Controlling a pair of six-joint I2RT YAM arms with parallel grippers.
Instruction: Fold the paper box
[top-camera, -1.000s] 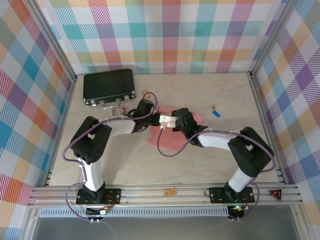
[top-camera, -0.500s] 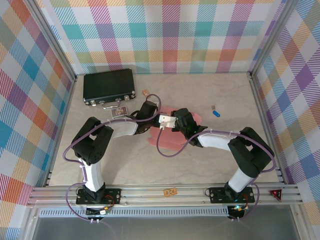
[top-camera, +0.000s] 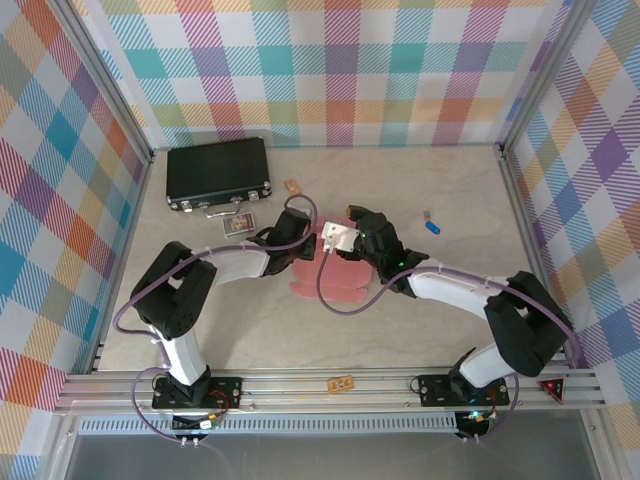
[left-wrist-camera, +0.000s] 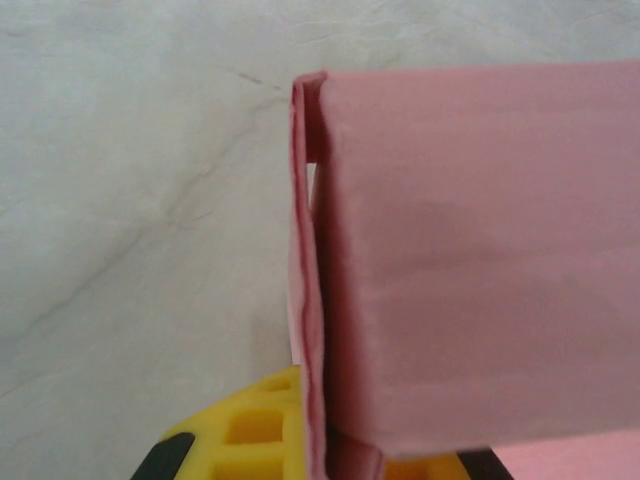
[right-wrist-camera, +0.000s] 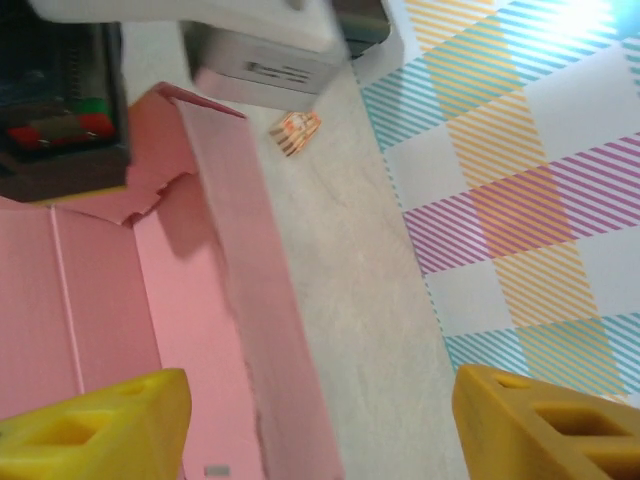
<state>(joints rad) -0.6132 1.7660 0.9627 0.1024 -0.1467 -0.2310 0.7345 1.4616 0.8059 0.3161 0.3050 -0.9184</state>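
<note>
left jaws pinching paper box (left-wrist-camera: 450, 250) wall, right jaws spread above it

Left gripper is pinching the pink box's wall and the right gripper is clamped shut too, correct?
No. The right gripper is open: the right wrist view shows its yellow fingers wide apart. The left gripper does pinch the paper box wall.

One paper box (top-camera: 326, 284), one black case (top-camera: 218, 171).
</note>
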